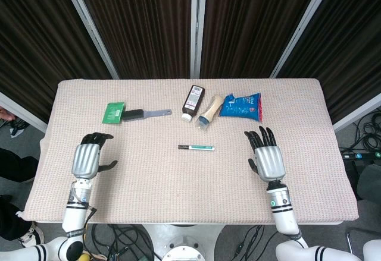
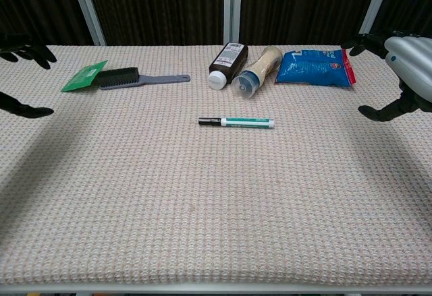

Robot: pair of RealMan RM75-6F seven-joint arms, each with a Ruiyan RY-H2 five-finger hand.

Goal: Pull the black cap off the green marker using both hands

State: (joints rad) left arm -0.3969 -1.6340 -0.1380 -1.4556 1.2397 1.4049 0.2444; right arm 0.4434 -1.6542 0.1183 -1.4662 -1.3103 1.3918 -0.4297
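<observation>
The green marker (image 1: 199, 148) (image 2: 241, 122) lies flat at the middle of the table, its black cap (image 1: 181, 147) (image 2: 208, 121) pointing toward the robot's left. My left hand (image 1: 89, 157) (image 2: 21, 77) hovers open near the left side, fingers apart, holding nothing. My right hand (image 1: 266, 154) (image 2: 399, 67) is open as well on the right side, fingers spread forward. Both hands are well apart from the marker, one on each side of it.
Along the back of the table (image 1: 178, 201) lie a green card (image 1: 113, 112), a grey brush (image 1: 143, 115), a dark bottle (image 1: 192, 102), a beige bottle (image 1: 209, 110) and a blue packet (image 1: 241, 106).
</observation>
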